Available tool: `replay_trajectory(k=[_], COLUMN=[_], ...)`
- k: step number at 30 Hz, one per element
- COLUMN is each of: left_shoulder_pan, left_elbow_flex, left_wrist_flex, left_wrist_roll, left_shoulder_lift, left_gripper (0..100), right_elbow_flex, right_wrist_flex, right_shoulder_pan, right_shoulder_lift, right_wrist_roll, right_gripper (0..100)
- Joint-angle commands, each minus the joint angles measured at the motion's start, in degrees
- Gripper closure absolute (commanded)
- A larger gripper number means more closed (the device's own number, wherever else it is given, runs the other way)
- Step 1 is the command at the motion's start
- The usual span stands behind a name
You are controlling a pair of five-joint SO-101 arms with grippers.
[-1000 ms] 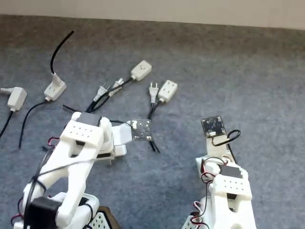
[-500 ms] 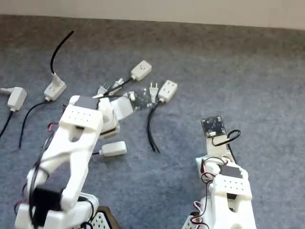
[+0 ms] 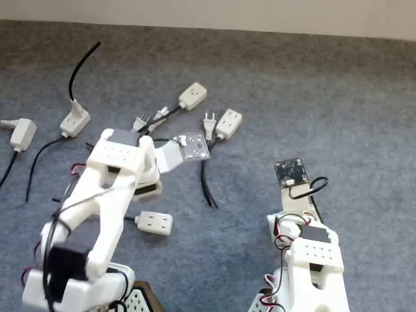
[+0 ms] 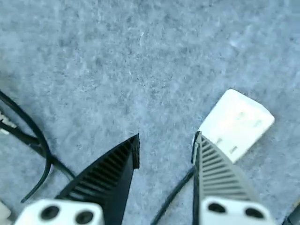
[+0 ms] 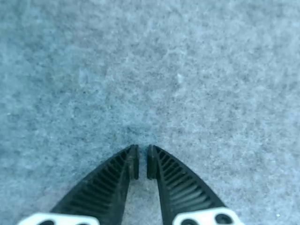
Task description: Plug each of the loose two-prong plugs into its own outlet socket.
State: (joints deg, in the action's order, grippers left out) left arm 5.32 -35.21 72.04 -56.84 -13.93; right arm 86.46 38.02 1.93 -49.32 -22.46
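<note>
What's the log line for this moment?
left gripper: open, empty, near white socket | right gripper: shut, empty, over carpet

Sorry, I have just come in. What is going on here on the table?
The left tool is open and empty, hovering close beside a white socket on the grey carpet. The right tool is shut over bare carpet, holding nothing. In the high view, a two-prong plug lies unplugged next to another socket.
</note>
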Motion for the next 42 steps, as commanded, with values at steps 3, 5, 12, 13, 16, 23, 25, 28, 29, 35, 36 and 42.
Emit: replay_trajectory(k=[3, 5, 12, 13, 16, 23, 25, 28, 29, 35, 36, 42], left_shoulder_pan=[0.7, 0.6, 0.2, 0.0, -4.4, -12.6, -13.4, -14.5, -14.7, -17.5, -18.1, -18.1], left_elbow_flex=[-1.3, -1.1, 13.0, 16.4, 25.6, 39.0, 41.9, 47.6, 49.9, 65.2, 68.0, 79.9], left_wrist_flex=[0.7, 0.5, -7.7, -6.9, -3.7, -3.4, -3.4, -5.5, -6.3, -6.6, -6.6, -3.3], left_wrist_roll=[0.0, 0.6, 18.4, 19.3, 23.1, 23.8, 23.8, 23.8, 23.8, 26.2, 27.0, 26.8], left_shoulder_lift=[-7.9, -8.0, -2.1, 0.6, 8.4, 24.8, 28.8, 34.3, 36.3, 49.2, 51.2, 62.4], left_gripper=[80, 80, 80, 80, 80, 80, 80, 80, 80, 80, 80, 80], right_elbow_flex=[-0.2, -0.2, -0.2, -0.2, -0.4, -0.6, -0.6, -0.4, -0.3, -0.3, -0.3, -0.3], right_wrist_flex=[-0.4, -0.4, -0.4, -0.4, -0.4, -0.4, -0.4, -0.4, -0.4, -0.4, -0.4, -0.4], right_shoulder_pan=[-0.5, -0.5, -0.5, -0.5, -0.5, -0.6, -0.6, -0.6, -0.6, -0.6, -0.6, -0.6], right_shoulder_lift=[1.8, 1.8, 1.8, 1.8, 1.8, 2.0, 2.0, 1.9, 1.9, 1.9, 1.9, 1.9], right_wrist_roll=[-0.6, -0.6, -0.6, -0.6, -0.6, -0.5, -0.5, -0.5, -0.5, -0.6, -0.6, -0.6], right_gripper=[94.8, 94.8, 94.8, 94.8, 94.8, 94.8, 94.8, 94.8, 94.8, 94.8, 94.8, 94.8])
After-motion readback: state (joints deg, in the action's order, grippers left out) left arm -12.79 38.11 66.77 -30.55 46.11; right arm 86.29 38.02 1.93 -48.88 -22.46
